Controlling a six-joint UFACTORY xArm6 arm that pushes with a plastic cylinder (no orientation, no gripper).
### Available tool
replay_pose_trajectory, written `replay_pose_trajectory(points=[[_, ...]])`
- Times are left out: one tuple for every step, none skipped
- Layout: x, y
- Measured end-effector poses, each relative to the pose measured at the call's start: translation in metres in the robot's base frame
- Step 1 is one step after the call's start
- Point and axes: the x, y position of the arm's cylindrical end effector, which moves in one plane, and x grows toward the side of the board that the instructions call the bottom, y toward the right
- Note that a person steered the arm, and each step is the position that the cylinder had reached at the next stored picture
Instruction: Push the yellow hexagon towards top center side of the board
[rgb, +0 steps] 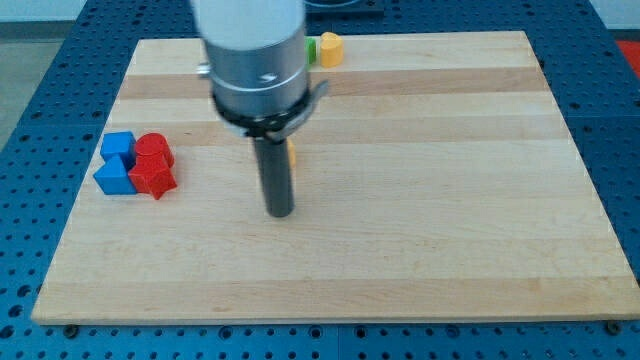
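My tip (280, 212), a bare rod holding nothing, rests on the board (450, 200) left of centre in the frame, a sliver of a yellow block (290, 152) showing just behind the rod, the yellow heart (330, 49) beside a green block (311, 46) at top centre, and blue blocks (117, 163) touching red blocks (153, 165) at the left.

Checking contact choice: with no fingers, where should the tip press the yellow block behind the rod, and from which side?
Probably its lower face, from the view's bottom: the yellow block sits mostly hidden behind the rod, above my tip, and top centre lies farther up.
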Motion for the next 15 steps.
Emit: replay_pose_trajectory(points=[[-0.024,-0.019],[-0.097,0.011],[-0.148,0.065],[-0.146,0.066],[-0.144,0.069],[-0.137,0.087],[-0.159,0.095],[-0.200,0.080],[-0.199,0.084],[-0.147,0.065],[-0.142,0.021],[-0.188,0.027],[-0.206,0.053],[-0.172,0.054],[-0.155,0.078]])
